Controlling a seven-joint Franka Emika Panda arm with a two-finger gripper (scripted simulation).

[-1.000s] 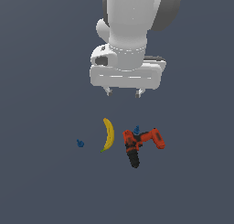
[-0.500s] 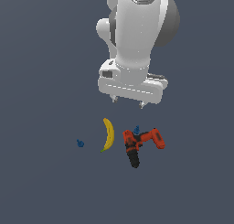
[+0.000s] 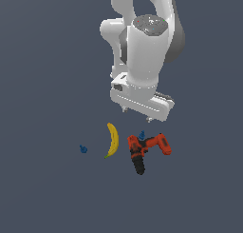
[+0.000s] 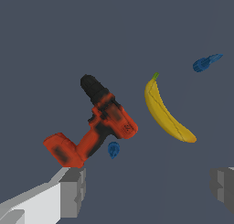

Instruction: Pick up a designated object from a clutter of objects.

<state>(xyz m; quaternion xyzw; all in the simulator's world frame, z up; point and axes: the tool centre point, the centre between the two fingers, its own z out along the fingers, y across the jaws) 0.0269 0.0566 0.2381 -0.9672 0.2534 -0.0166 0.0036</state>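
The designated object, a tiny dark-blue knobby piece (image 3: pixel 141 134) (image 4: pixel 113 149), lies just behind the red-and-black power drill (image 3: pixel 142 150) (image 4: pixel 98 122), close to its body. A yellow banana (image 3: pixel 112 139) (image 4: pixel 165 113) lies on the exterior view's left of the drill. A second tiny blue piece (image 3: pixel 83 149) (image 4: pixel 206 62) sits alone beyond the banana. My gripper (image 3: pixel 137 114) (image 4: pixel 148 186) hangs open a short way above the piece by the drill, holding nothing. Its two fingers (image 4: pixel 73 191) show wide apart in the wrist view.
The clutter rests on a plain dark grey floor (image 3: pixel 47 194). The white arm body (image 3: pixel 142 61) rises above the gripper and hides the ground behind it.
The gripper has come down and shifted slightly toward the exterior view's right, ending nearer the drill and the blue piece beside it. The objects have not moved.
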